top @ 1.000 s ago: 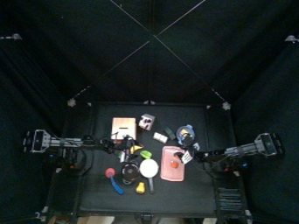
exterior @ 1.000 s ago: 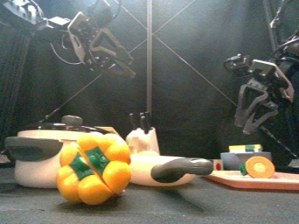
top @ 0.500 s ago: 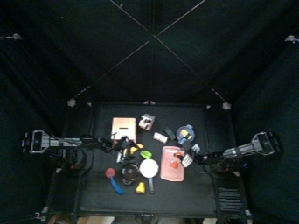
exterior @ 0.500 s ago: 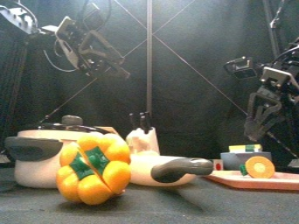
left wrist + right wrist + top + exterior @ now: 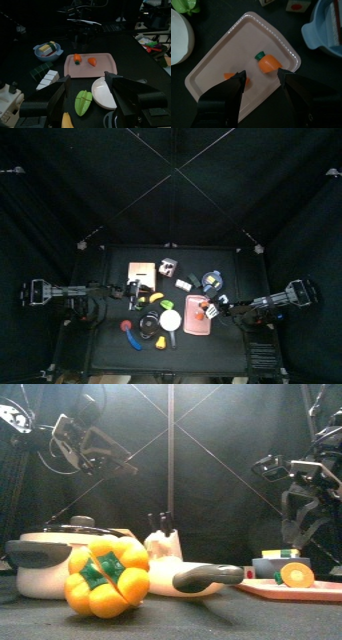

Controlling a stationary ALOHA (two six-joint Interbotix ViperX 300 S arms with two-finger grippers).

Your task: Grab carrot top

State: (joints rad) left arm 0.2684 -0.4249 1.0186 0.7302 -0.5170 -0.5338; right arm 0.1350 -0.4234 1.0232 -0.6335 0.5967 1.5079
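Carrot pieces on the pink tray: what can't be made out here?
- Top view: carrot pieces too small to separate on the pink tray.
- Right wrist view: second piece partly hidden by the right tool.
- Front view: tray cut off by the edge.

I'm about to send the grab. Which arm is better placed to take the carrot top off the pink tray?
Right. The right gripper hangs open directly over the pink tray, the carrot top just ahead of its jaws. The left gripper, also open, sees the tray from much farther off.
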